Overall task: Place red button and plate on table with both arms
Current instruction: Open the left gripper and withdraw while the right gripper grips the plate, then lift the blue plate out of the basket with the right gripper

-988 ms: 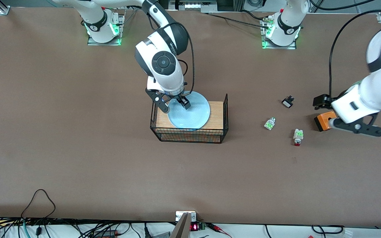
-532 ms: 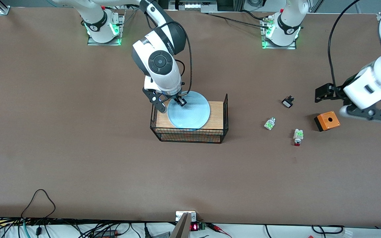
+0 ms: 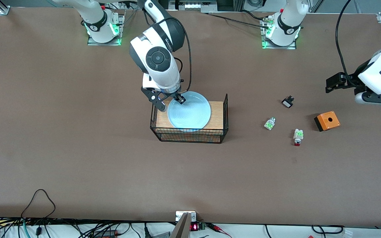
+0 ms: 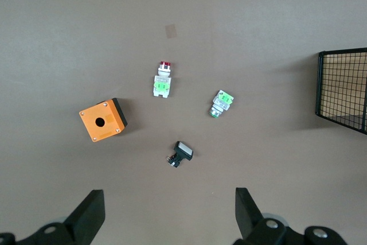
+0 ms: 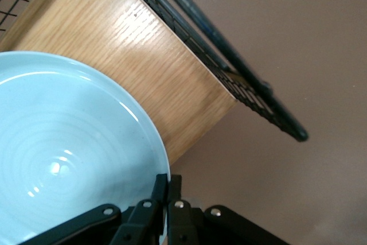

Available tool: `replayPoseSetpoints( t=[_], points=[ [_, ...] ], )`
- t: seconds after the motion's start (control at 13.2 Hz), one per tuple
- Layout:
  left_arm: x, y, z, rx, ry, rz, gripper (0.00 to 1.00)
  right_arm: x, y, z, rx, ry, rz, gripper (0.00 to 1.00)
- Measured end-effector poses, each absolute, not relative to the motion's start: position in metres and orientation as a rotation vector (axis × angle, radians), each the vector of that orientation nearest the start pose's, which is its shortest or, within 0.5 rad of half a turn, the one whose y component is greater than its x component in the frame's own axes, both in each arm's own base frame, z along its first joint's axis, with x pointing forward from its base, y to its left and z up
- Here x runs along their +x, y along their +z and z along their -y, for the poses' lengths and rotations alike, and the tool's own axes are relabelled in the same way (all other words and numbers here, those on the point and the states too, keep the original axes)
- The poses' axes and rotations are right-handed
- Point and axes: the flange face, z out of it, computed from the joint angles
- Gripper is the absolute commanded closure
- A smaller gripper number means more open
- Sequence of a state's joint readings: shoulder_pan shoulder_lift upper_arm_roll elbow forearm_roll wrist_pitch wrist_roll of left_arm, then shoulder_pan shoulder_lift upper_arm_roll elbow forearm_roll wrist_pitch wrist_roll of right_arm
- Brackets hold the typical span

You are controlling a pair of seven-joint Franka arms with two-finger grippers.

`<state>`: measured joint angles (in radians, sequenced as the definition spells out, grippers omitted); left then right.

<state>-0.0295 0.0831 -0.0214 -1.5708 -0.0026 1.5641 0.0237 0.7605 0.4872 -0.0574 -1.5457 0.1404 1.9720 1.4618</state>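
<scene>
The pale blue plate (image 3: 190, 112) lies on the wood top of the black wire rack (image 3: 190, 136). My right gripper (image 3: 178, 99) is shut on the plate's rim, on the side toward the robots' bases; in the right wrist view its fingertips (image 5: 168, 181) pinch the edge of the plate (image 5: 69, 153). The red button (image 3: 297, 137) lies on the brown table (image 3: 78, 132), toward the left arm's end. My left gripper (image 3: 379, 99) hangs open in the air above the table at that end. In the left wrist view the left gripper (image 4: 169, 210) holds nothing, and the red button (image 4: 162, 81) lies well below it.
An orange box with a hole (image 3: 327, 121), a green-and-clear piece (image 3: 269, 123) and a small black piece (image 3: 287, 102) lie round the red button. The rack has a raised wire wall (image 3: 225, 110) on the side toward the left arm.
My right gripper has closed on the plate's rim. My left arm has drawn away from over the orange box, toward the table's edge and the bases, staying open.
</scene>
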Motion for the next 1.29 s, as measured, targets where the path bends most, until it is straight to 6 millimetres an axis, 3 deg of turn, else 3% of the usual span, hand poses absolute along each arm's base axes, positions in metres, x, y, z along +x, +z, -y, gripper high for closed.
replayPoseSetpoints(
  t=[0.23, 0.53, 0.68, 0.84, 0.99, 1.29],
  points=[
    [0.574, 0.576, 0.029, -3.138, 0.157, -0.118, 0.00, 0.512, 0.404, -0.438, -2.896, 0.187, -1.179, 1.00],
    [0.572, 0.575, 0.031, -3.137, 0.178, -0.122, 0.00, 0.507, 0.503, -0.410, -2.768, 0.177, -1.128, 1.00],
    [0.571, 0.575, 0.032, -3.135, 0.192, -0.127, 0.00, 0.514, 0.538, -0.385, -2.708, 0.173, -1.091, 1.00],
    [0.571, 0.575, 0.036, -3.135, 0.196, -0.136, 0.00, 0.532, 0.550, -0.344, -2.724, 0.159, -1.014, 1.00],
    [0.571, 0.577, 0.037, -3.135, 0.189, -0.140, 0.00, 0.554, 0.542, -0.289, -2.824, 0.205, -0.844, 1.00],
    [0.571, 0.578, 0.039, -3.135, 0.184, -0.145, 0.00, 0.591, 0.524, -0.150, -2.961, 0.262, -0.503, 1.00]
  ],
)
